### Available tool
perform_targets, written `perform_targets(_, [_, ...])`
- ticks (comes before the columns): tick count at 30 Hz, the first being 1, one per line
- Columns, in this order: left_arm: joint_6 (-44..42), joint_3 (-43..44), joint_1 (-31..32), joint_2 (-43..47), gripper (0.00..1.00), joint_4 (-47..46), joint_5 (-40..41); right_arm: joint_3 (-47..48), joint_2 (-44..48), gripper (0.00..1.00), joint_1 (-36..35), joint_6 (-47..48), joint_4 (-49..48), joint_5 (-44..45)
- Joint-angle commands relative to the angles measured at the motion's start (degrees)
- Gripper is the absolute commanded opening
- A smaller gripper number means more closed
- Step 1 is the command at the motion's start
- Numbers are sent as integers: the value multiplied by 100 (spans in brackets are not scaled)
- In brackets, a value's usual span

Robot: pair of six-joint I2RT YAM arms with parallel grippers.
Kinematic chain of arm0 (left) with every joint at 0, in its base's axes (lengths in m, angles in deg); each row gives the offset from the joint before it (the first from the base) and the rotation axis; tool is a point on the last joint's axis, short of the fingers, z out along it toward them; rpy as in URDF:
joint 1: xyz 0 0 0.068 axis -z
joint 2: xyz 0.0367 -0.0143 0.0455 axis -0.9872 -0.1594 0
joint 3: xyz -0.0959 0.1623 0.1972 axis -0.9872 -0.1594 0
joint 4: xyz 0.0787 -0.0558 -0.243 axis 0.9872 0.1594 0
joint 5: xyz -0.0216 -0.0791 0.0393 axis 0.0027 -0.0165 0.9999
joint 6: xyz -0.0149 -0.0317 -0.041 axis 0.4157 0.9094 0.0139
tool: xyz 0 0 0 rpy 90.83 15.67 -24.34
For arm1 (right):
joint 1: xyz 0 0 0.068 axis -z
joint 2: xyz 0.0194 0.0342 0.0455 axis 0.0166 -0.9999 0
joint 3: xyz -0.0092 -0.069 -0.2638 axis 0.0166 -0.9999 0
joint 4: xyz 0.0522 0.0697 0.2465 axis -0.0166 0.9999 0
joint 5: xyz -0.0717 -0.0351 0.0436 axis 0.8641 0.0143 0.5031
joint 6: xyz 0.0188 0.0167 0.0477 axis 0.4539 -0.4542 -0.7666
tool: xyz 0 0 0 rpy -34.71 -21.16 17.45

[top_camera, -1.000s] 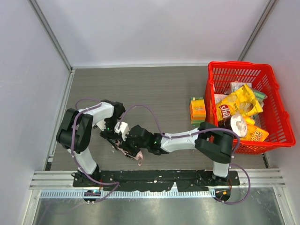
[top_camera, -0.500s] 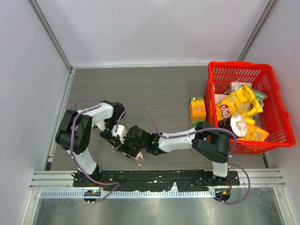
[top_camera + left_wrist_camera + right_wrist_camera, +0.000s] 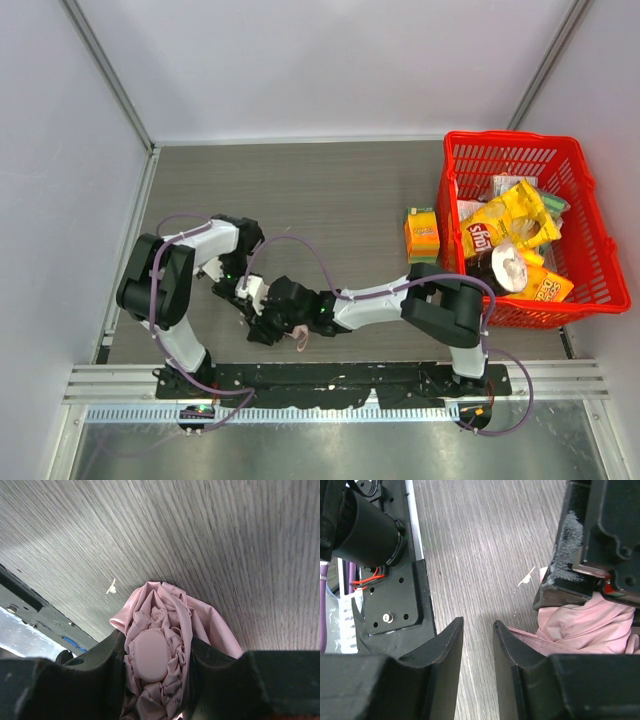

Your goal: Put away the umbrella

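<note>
Left end effector pinches the umbrella — its two dark fingers press on either side of the crumpled pale pink bundle. The bundle lies at about 7 o'clock on the table in the top view, close to the arm bases. Right end effector stands slightly parted, with only bare table between its fingers; pink fabric lies just beside it, at its 3 o'clock in the wrist view. A red basket full of packets sits at the table's 3 o'clock edge — well apart from the umbrella. An orange box stands just beside the basket, at its 9 o'clock. A small pale fleck lies on the table near the fabric.
</note>
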Motion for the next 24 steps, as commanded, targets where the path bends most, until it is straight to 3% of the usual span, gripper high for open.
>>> perform_targets(1, [804, -424, -162, -773, 0, -4125, 2062, -186, -32, 37, 137, -381, 675, 733])
perform_targets(4, [663, -407, -171, -677, 0, -4134, 1991, -545, 556, 37, 85, -661, 686, 542])
perform_targets(9, [233, -661, -162, 42, 0, -4476, 1798, -1118, 2732, 45, -30, -1505, 561, 58])
perform_targets(14, [-382, -793, -154, 799, 0, -4766, 1473, -1118, 3992, 54, 162, -1954, 1623, 760])
perform_targets(17, [-848, -846, -162, 1334, 0, -4810, 1359, -1320, 4249, 58, 872, -2270, 1845, 630])
perform_targets(20, [-1533, -1275, -162, 1975, 0, -5581, 894, -1391, 4232, 62, 1130, -1921, 1941, 769])
perform_targets(22, [-1465, -1636, -162, 2398, 0, -5795, 778, -1269, 4022, 63, 1112, -1490, 2116, 1102])
perform_targets(24, [-1149, -1673, -154, 2627, 0, -5280, 813, -1137, 3672, 67, 1086, -1103, 1839, 1208])
